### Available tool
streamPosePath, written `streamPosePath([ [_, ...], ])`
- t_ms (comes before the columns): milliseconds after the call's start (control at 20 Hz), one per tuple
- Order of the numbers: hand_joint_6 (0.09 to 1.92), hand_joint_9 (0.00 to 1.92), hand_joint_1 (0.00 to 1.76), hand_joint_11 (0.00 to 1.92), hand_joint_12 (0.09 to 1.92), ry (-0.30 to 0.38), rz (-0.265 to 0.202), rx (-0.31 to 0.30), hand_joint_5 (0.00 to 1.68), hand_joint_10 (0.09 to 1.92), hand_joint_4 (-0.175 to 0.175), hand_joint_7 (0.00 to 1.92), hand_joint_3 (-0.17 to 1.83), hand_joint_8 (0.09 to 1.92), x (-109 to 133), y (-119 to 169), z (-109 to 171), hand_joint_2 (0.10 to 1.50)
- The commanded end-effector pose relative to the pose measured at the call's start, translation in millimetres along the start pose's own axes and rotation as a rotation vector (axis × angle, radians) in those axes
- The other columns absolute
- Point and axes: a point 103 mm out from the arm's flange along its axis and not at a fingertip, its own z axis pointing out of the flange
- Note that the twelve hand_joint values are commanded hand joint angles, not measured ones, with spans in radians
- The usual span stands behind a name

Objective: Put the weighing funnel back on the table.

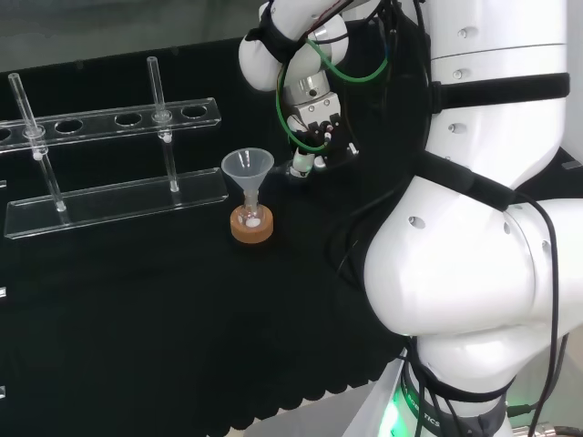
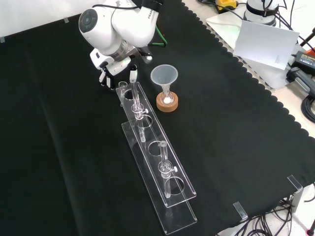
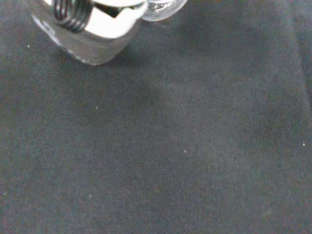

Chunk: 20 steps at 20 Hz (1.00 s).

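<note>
Hand (image 1: 314,118): hovered low over black cloth tabletop (image 3: 185,146); grip could not be determined.
Risk: clear acrylic tube rack (image 2: 152,147) and clear cone-shaped funnel (image 2: 164,76) stood near; sideways travel could strike them.

A white part of the hand (image 3: 109,22), carrying a black coiled spring (image 3: 73,12), hangs close over the black woven cloth (image 3: 185,146) of the worktop; a rounded clear glass edge (image 3: 163,9) shows just beside the hand, too little to identify

Head camera, behind the arm (image 1: 474,273), and front camera share the funnel (image 1: 247,168); wrist camera hugs cloth (image 3: 195,146).
</note>
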Motion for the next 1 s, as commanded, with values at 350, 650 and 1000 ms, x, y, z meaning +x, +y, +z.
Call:
streamPosePath([
  [350,0.66,0.80,0.92,0.48,1.22,-0.010,0.020,0.066,0.48,0.09,0.000,0.22,0.05,0.72,0.7,-3.9,2.7,0.93],
  [650,0.38,0.62,0.88,0.30,1.31,0.002,0.024,0.101,0.28,0.09,-0.025,0.05,0.09,0.68,-5.3,-9.6,2.7,0.88],
  [1000,0.10,0.52,0.76,0.20,1.34,0.057,0.036,0.014,0.24,0.09,-0.040,0.00,0.20,0.56,-20.8,-33.2,-27.5,0.79],
])
